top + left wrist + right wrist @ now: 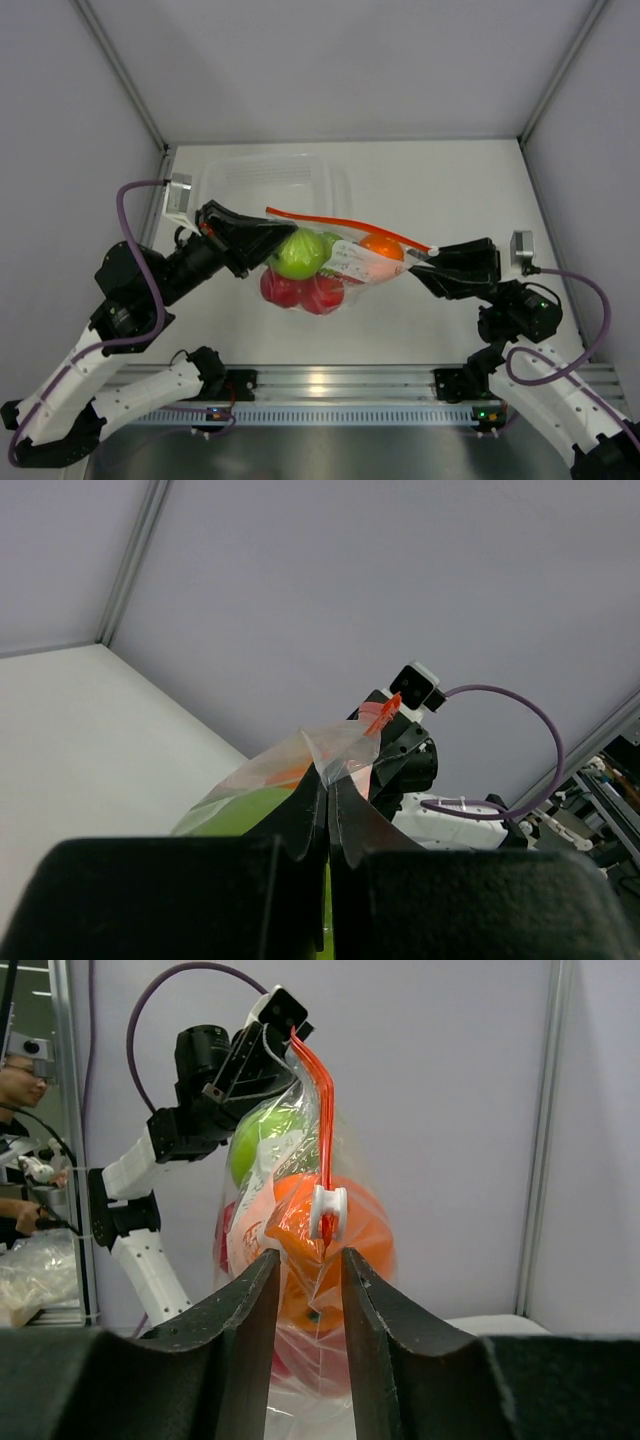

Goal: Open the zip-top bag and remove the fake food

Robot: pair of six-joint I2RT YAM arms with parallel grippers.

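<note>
The zip-top bag (345,262) hangs in the air between both arms, its orange-red zipper strip (340,222) on top. The fake food shows through the plastic: a lime green fruit (298,255), red fruits (300,290) and an orange one (381,246). My left gripper (262,245) is shut on the bag's left corner (335,752), pinching clear plastic. My right gripper (310,1255) stands open at the other end, with the bag's folded corner between its fingers. The white zipper slider (327,1210) sits just above the tips.
A clear rigid tub (270,180) stands on the white table behind the bag. Grey walls close in the left, right and back. A metal rail (330,385) carrying the arm bases runs along the near edge.
</note>
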